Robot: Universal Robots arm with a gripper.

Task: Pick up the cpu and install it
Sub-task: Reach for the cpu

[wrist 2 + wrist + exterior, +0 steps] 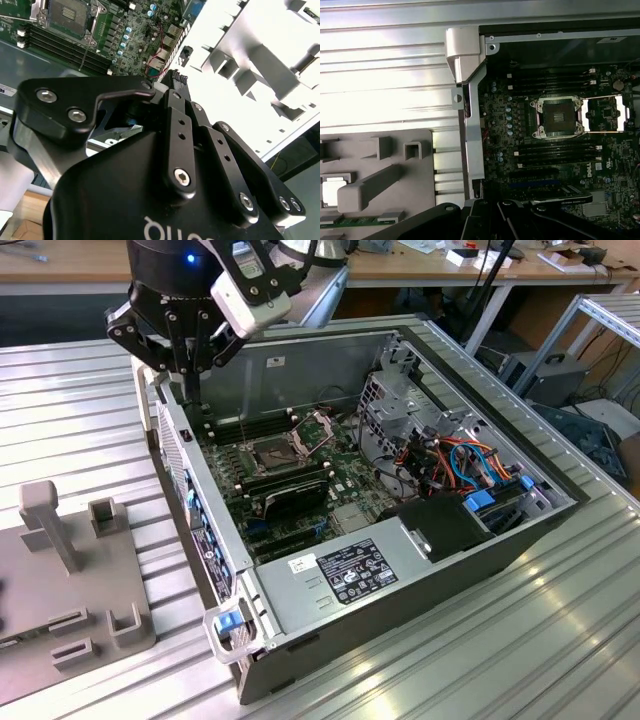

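The cpu (pixel 332 192) is a small pale square chip lying flat in a recess of the grey holder plate (pixel 395 200) in the first wrist view. My gripper (pixel 187 388) hangs above the rear wall of the open computer case (pixel 330 540) in the exterior view, well apart from the cpu. Its fingers stand close together with nothing between them. The dark square socket (pixel 559 117) on the motherboard lies uncovered, with its hinged metal frame (pixel 605 114) swung open beside it. The socket (pixel 70 12) also shows in the second wrist view, beyond the gripper's black links.
The holder plate (pixel 70 590) with upright posts and pockets lies on the ribbed metal table (pixel 480 640) at the exterior view's left. A green memory stick (pixel 355 220) lies in the plate. A black card (pixel 285 495), cables (pixel 460 465) and a power supply (pixel 345 575) crowd the case.
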